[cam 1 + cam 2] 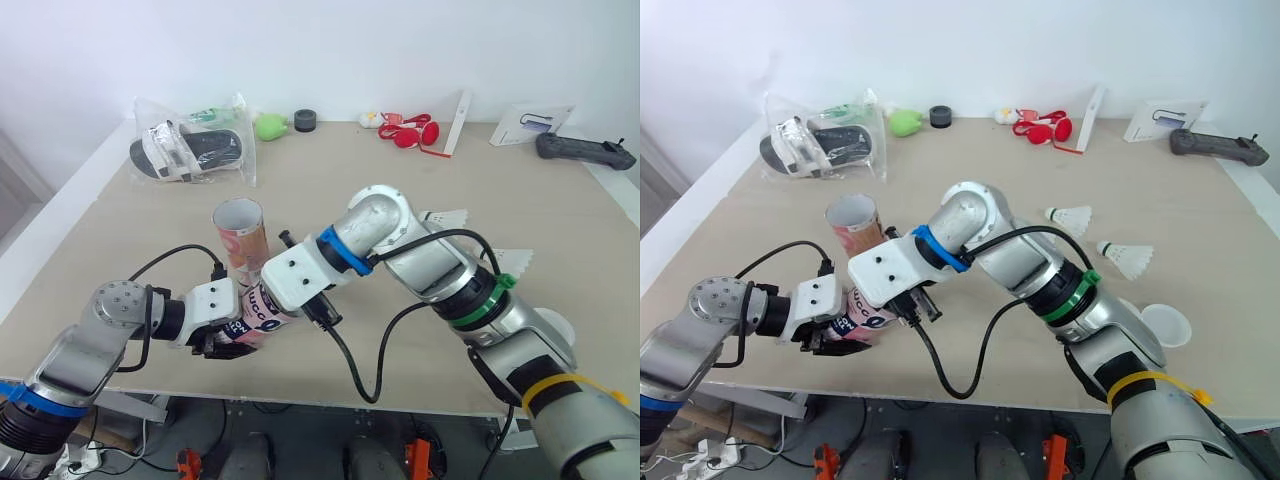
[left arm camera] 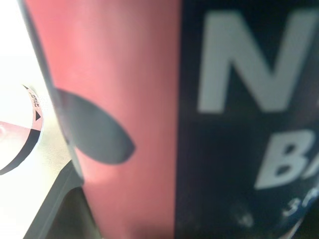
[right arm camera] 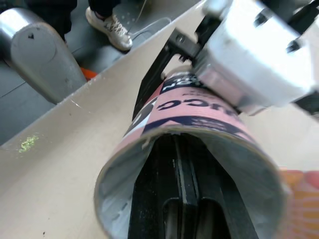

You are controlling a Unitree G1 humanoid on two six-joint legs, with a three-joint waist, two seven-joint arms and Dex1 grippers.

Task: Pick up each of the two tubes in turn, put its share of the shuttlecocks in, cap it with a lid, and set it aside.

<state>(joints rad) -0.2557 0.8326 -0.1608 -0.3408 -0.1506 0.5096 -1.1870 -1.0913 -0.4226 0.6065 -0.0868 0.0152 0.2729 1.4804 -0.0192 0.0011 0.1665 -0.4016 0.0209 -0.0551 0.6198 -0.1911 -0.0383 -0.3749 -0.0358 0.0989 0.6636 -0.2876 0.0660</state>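
A pink and dark-blue tube is held tilted low over the table's front edge, with my left gripper shut around its lower body. In the right wrist view my right gripper reaches into the tube's open mouth, its black fingers pressed together inside. What lies deeper in the tube is hidden. A second, orange-pink tube stands upright just behind, mouth open. Two white shuttlecocks lie on the table to the right. A white lid rests near the front right edge.
At the back left lies a clear bag with sandals. Along the back edge are a green object, a black roll, red items, a white card and a black controller. The table's front edge is close to both grippers.
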